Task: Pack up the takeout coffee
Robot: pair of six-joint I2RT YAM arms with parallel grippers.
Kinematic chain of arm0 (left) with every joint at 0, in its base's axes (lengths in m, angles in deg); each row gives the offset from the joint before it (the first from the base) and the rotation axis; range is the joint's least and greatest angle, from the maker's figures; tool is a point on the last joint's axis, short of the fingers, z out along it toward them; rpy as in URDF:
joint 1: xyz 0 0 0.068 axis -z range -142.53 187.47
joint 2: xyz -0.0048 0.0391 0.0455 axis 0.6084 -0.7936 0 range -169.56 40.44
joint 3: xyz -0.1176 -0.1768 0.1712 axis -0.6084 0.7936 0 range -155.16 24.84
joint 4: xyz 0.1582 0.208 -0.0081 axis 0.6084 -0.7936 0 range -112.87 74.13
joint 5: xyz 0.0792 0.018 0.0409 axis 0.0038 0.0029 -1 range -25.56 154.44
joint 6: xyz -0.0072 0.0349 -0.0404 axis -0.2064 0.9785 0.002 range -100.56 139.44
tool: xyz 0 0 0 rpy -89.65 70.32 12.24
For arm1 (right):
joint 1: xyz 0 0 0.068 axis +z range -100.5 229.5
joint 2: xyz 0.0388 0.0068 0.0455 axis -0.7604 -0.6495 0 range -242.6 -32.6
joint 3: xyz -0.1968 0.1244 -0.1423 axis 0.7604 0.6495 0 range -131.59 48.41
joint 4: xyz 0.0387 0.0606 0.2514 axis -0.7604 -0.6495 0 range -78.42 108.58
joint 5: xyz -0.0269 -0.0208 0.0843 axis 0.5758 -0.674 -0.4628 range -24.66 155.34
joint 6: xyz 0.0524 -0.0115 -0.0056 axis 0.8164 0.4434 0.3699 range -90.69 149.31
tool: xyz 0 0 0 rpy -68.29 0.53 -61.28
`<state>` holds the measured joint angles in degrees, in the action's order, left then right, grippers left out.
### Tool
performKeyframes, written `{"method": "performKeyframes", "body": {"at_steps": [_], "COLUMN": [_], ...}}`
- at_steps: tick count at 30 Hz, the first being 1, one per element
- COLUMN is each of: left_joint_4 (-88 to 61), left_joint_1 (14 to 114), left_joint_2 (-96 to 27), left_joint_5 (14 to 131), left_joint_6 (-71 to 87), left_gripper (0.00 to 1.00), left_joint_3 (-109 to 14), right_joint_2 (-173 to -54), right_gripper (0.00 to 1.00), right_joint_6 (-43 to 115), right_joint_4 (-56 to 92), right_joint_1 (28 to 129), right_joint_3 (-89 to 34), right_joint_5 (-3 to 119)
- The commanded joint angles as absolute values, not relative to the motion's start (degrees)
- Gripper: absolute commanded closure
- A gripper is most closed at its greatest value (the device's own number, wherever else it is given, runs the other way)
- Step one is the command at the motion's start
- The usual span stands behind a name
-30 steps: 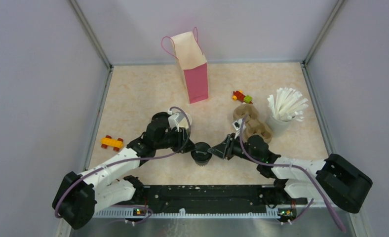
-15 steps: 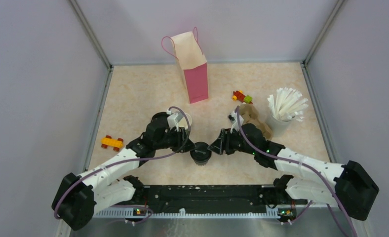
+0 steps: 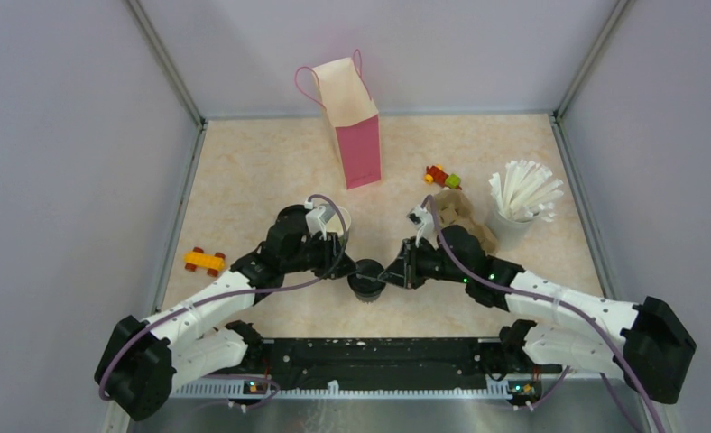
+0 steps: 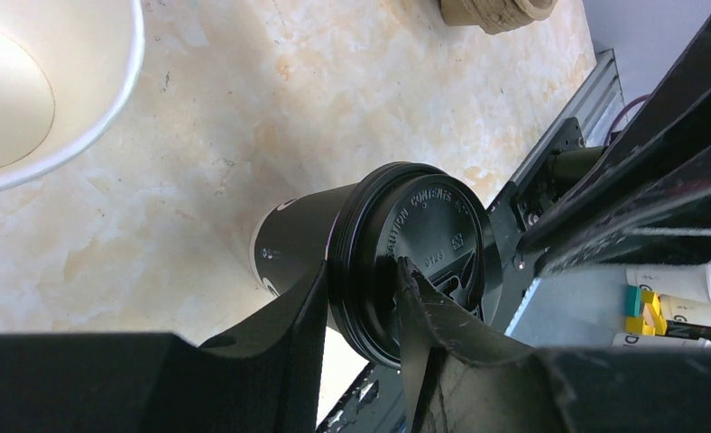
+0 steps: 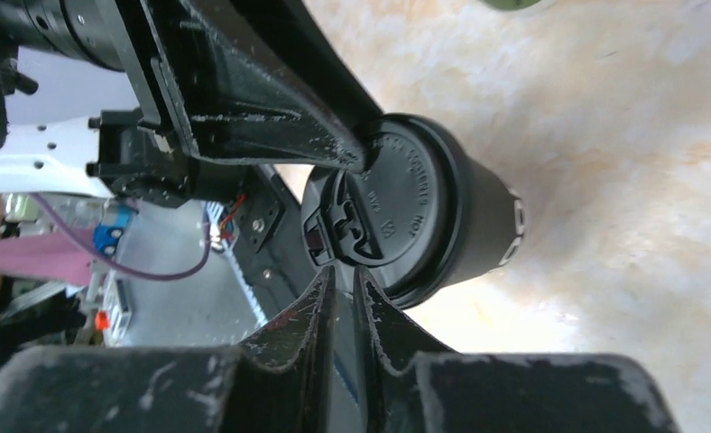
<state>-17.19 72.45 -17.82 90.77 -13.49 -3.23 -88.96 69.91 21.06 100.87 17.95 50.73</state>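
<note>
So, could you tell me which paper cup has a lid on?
The central black paper cup, capped by a round black plastic lid; the white-rimmed cup beside it is open, beige inside.

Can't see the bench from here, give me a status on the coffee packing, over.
Left tool clamped on rim of black lidded cup. Right tool shut at lid edge, grip unclear. Cup upright on table, not yet in pulp carrier.

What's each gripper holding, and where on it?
Left gripper pinches the cup by its lid rim, one finger on top, one outside. Right gripper, nearly closed, sits at the lid's edge; grip cannot be told.
</note>
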Motion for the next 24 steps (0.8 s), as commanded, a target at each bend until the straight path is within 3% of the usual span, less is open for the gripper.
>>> {"method": "performKeyframes", "body": {"at_steps": [1,12,24], "left_joint_4": [-24.66,-25.09,-25.1], "left_joint_1": [72.67,72.78,72.8], "left_joint_2": [-19.7,-19.61,-20.85], "left_joint_5": [86.21,85.49,84.28], "left_joint_6": [-11.44,-11.85,-11.47], "left_gripper": [0.63,0.64,0.65], "left_joint_3": [-1.01,-0.99,-0.51], "right_joint_2": [-93.5,-98.73,-101.98], "right_gripper": [0.89,0.9,0.9], "right_joint_6": [71.6,74.24,77.12], "right_joint_4": [31.4,40.92,42.75], "right_joint_1": [102.62,102.78,102.78], "right_joint_3": [16.22,23.95,35.82], "right_joint_5": [44.14,42.67,53.05]}}
